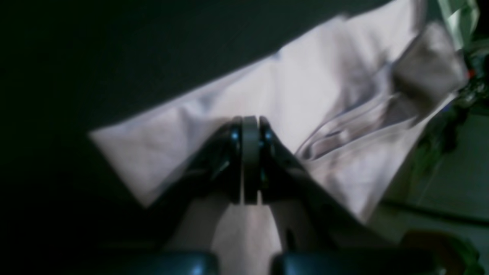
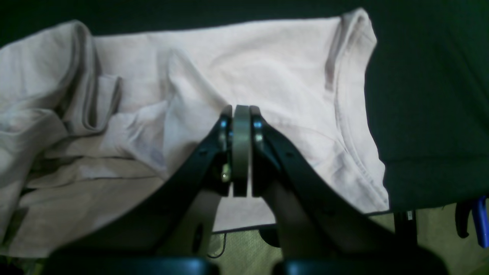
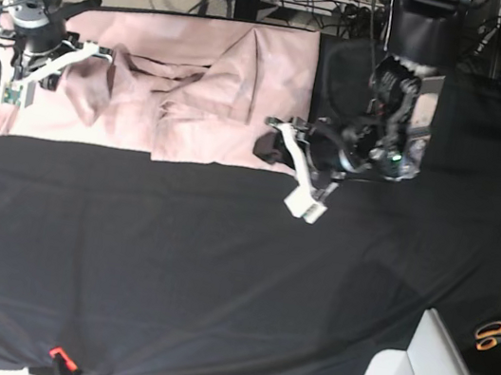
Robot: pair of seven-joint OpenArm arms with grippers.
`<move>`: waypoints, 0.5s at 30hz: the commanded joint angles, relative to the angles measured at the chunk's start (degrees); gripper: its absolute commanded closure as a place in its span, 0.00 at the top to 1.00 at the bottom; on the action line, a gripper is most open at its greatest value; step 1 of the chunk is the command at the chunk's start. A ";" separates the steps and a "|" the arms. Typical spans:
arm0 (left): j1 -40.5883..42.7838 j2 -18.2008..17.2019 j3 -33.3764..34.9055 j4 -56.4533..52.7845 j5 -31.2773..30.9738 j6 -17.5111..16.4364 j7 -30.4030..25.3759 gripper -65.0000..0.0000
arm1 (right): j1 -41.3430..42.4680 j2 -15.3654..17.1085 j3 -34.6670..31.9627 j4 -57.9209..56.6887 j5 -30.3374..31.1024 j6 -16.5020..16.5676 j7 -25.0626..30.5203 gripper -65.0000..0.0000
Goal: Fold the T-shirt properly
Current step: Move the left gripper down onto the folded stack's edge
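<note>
A: Where does the pale pink short-sleeved cotton T-shirt (image 3: 171,88) lie?

B: At the far edge of the tabletop, on the black tablecloth (image 3: 216,278), as the base view shows it. It is laid out in a long band with its near edge fairly straight, and the middle is bunched into loose folds and creases.

A: And the left claw (image 1: 250,126)?

B: Its jaws are pressed together with nothing between them. In its wrist view it hangs over the T-shirt (image 1: 305,95), though the picture is blurred. In the base view the left claw (image 3: 272,143) sits just beside one end of the garment, over the cloth; I cannot tell whether it touches the fabric.

A: The right claw (image 2: 240,114)?

B: Closed as well, and empty. Its wrist view shows it above the T-shirt (image 2: 267,65), with a stitched hem running along the garment's edge towards the dark tablecloth (image 2: 431,95). In the base view the right claw (image 3: 19,86) is over the other end of the shirt.

A: Anything else on the tabletop?

B: A pair of orange-handled scissors (image 3: 495,334) near one side, well apart from the shirt.
</note>
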 commanded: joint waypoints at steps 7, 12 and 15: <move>-6.64 0.49 7.20 -4.13 -1.37 4.53 -1.10 0.00 | -0.14 0.20 0.32 0.86 -0.07 -0.10 1.00 0.00; -8.49 0.49 10.63 -6.94 -1.37 5.06 -0.93 0.00 | -0.40 0.02 0.32 0.86 -0.07 -0.10 1.00 0.00; -8.49 0.49 13.01 -7.03 -1.37 8.84 -0.84 0.00 | -0.49 0.02 0.32 0.86 -0.07 -0.10 0.91 0.00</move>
